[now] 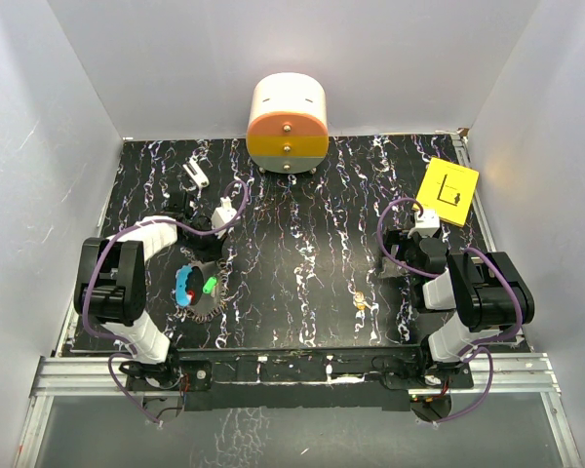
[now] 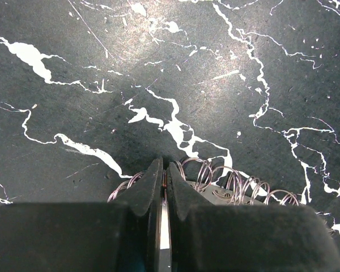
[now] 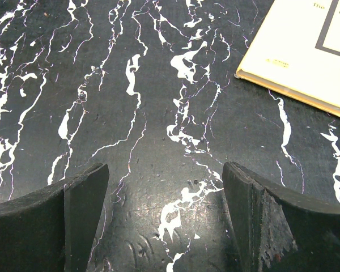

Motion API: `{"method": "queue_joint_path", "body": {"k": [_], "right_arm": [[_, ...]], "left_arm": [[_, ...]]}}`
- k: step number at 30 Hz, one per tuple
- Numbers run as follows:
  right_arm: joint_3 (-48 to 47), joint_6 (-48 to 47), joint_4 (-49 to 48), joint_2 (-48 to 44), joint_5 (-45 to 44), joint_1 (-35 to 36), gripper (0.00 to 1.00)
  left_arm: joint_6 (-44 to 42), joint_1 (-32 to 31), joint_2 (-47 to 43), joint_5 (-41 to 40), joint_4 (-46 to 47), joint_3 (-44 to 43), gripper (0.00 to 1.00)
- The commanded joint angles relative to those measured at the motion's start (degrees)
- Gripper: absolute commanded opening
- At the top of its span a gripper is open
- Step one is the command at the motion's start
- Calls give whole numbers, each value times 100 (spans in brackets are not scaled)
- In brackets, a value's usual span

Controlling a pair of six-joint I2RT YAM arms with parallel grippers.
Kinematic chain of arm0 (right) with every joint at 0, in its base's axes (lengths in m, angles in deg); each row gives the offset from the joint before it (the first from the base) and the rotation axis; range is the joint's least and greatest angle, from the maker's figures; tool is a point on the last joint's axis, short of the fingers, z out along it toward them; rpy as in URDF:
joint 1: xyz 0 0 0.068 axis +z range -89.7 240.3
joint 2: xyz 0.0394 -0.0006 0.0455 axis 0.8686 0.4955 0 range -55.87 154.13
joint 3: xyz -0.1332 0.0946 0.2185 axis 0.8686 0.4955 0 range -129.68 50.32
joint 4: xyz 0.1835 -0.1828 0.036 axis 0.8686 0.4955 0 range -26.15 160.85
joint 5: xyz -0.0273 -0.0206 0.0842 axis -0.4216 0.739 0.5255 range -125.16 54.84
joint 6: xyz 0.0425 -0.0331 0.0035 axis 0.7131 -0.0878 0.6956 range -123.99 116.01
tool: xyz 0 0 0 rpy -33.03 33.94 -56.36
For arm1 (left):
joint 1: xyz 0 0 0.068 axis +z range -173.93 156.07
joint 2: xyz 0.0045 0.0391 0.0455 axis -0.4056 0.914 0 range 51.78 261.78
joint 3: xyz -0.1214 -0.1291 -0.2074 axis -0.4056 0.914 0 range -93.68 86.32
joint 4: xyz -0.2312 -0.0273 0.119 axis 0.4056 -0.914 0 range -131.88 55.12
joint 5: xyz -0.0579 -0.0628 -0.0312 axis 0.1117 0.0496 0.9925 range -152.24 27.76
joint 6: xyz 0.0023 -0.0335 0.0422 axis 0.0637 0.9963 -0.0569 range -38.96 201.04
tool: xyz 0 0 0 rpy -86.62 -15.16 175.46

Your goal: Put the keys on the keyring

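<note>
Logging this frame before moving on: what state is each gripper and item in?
left gripper: shut, tips at the coiled wire; whether it pinches anything is unclear.
right gripper: open, empty, above bare tabletop.
keys: lying loose together in the dark dish, on no ring.
small gold item: lying alone on the tabletop, no gripper on it.
yellow book: flat at the far right.

mid mat (image 1: 302, 244): free | far edge: small drawer cabinet | right: yellow book (image 1: 447, 192) | left: coil-rimmed dish (image 1: 213, 310) at left pincer (image 2: 164, 169)
</note>
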Motion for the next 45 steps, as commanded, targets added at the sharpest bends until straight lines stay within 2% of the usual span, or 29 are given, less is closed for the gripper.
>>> {"method": "queue_joint_path", "body": {"k": [1,4,5,9,10,12,16,19,20,21,22,24,29,32,36,41,45], "right_arm": [[-177,-75,-598,-9,149,-45,86],[-174,-78,-597,-6,153,-45,81],[-179,-75,-593,-5,150,-45,75],[-168,-75,-601,-24,142,-45,32],[-151,-79,-604,-28,144,-45,27],[-110,-69,-708,-54,63,-45,25],[87,-1,-474,-807,-160,-45,27],[-33,75,491,-1833,-4,-45,39],[-184,153,1157,-2193,267,-45,43],[-378,224,1584,-2549,520,-45,52],[-564,323,1904,-2834,808,-45,60],[-945,471,2304,-3249,1492,-45,69],[-1650,1063,3016,-3347,3349,-36,71],[-1543,1920,2784,-3217,4033,91,72],[-1000,2537,1991,-3566,3683,745,77],[-1713,1918,3165,-3723,3151,1769,80],[-1750,1999,2752,-3631,2917,2313,81]], "left_arm": [[47,-20,-221,105,-302,-36,0],[65,-20,-375,255,-529,-170,0],[76,-20,-424,325,-653,-267,0],[21,-28,-600,901,-1555,-925,0],[5,-35,-608,1017,-1796,-1132,0],[-49,-61,-609,1175,-2281,-1519,0],[-69,-205,-555,1314,-3077,-2183,0],[-54,-406,-537,1502,-3602,-2608,0],[-22,-491,-534,1574,-3734,-2733,0],[16,-582,-545,1655,-3845,-2846,0],[39,-680,-554,1717,-3945,-2969,0],[25,-912,-562,1744,-4138,-3218,0],[-218,-1256,-510,1587,-4674,-3916,0],[-301,-1370,-421,1310,-4855,-4208,0],[611,-1444,-351,905,-4424,-4438,0],[1941,-1674,-270,283,-3823,-4691,0],[2660,-1899,-177,-174,-3692,-4918,0]]}}
